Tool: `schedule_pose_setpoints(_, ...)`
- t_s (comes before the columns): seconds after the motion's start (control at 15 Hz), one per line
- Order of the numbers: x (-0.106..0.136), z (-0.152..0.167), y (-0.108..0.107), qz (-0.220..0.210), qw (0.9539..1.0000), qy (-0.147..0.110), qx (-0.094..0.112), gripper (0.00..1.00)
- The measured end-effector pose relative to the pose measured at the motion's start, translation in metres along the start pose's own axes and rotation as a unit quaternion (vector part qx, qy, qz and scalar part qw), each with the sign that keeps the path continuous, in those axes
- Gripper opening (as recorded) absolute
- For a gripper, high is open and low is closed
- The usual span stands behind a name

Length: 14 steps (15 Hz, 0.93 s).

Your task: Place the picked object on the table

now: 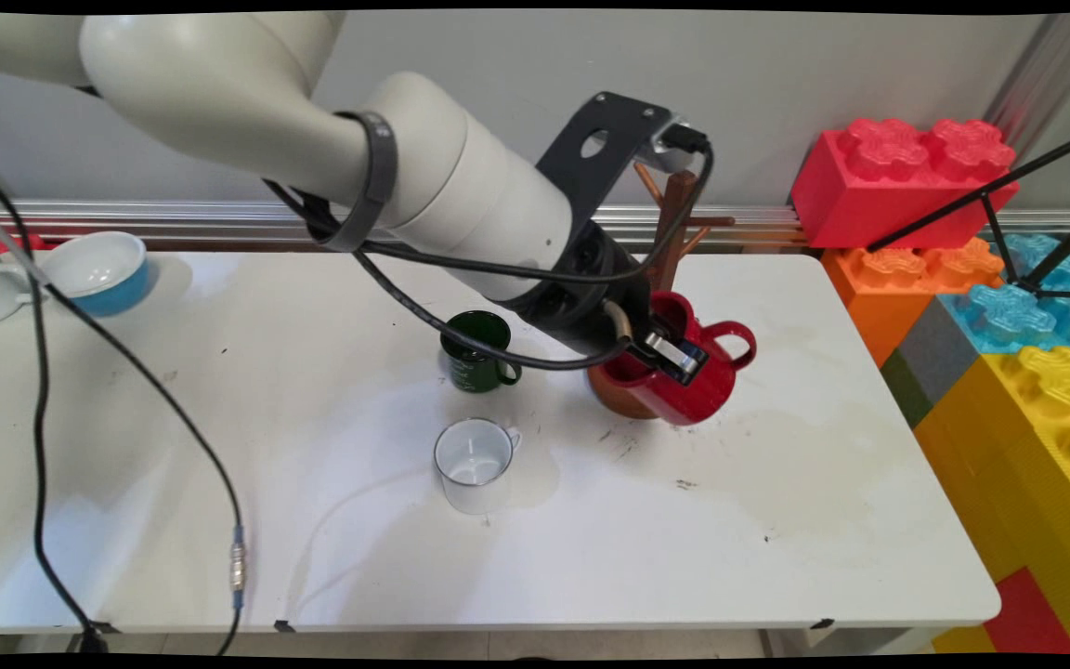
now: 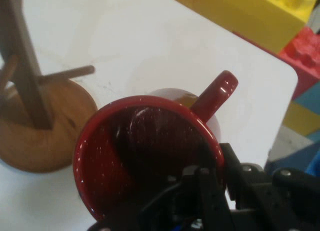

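White bowl with blue outside [image 1: 100, 268] sits far to the hand's left, near the table's [image 1: 776, 483] back edge. Green mug [image 1: 477, 353] stands just left of the hand; white mug [image 1: 475, 463] nearer the camera, apart from both. Gripper [image 1: 674, 358] is clamped on the red mug's [image 1: 684, 386] rim, one finger inside the cup, one outside. The mug is tilted, with its handle pointing away from the hand. Wooden mug tree [image 2: 35, 116] stands just behind the mug, pegs bare. Judged: mug gripped, not hung on any peg.

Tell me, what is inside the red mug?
One finger of the gripper reaches inside the red mug, clamped on its rim. The hand view shows dark bare walls; the linkage covers the near part of the inside.
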Motion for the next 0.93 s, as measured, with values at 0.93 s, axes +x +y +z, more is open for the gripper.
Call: schedule_pose_setpoints(0.93,0.023,0.036,0.026,0.0,0.9907,-0.101,0.092,0.0)
